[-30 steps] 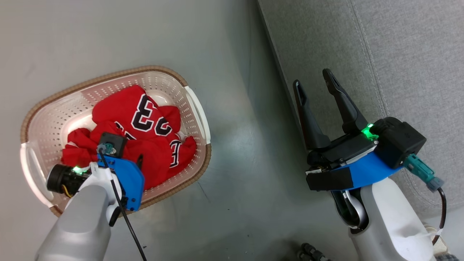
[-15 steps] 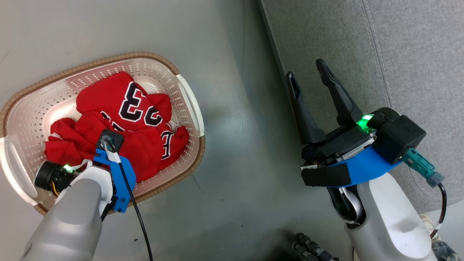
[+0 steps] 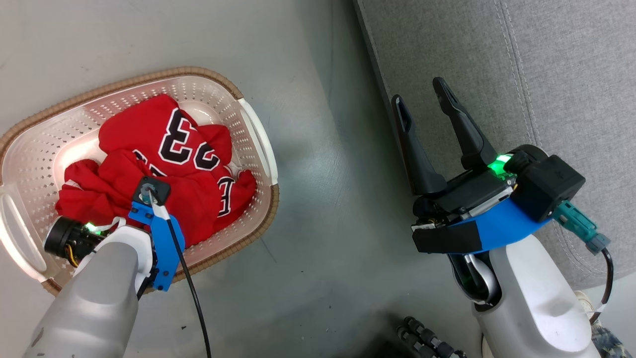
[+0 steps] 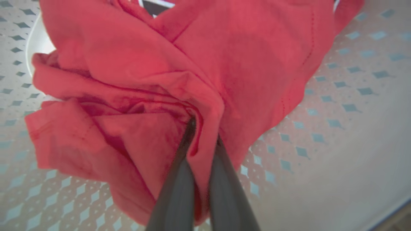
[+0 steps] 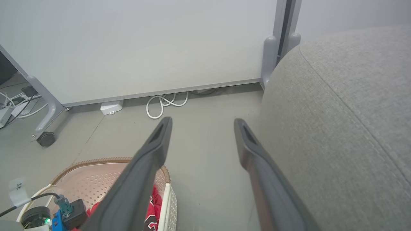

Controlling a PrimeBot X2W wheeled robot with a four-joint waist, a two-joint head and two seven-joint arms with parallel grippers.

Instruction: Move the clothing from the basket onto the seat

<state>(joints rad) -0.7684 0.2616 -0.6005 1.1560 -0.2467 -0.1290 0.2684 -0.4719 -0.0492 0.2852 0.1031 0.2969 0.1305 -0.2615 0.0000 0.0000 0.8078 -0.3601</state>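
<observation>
Two dark fingers (image 4: 176, 189) of your left gripper (image 4: 205, 131) are squeezed shut on a fold of the red clothing (image 4: 128, 64), which sits bunched up inside the basket (image 3: 164, 74). Your right gripper (image 3: 419, 92) is wide open and holds nothing, next to the grey seat (image 3: 546, 74).

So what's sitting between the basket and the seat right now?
Just bare grey floor between the basket and the seat; the head view shows that stretch, and the right wrist view agrees.
</observation>
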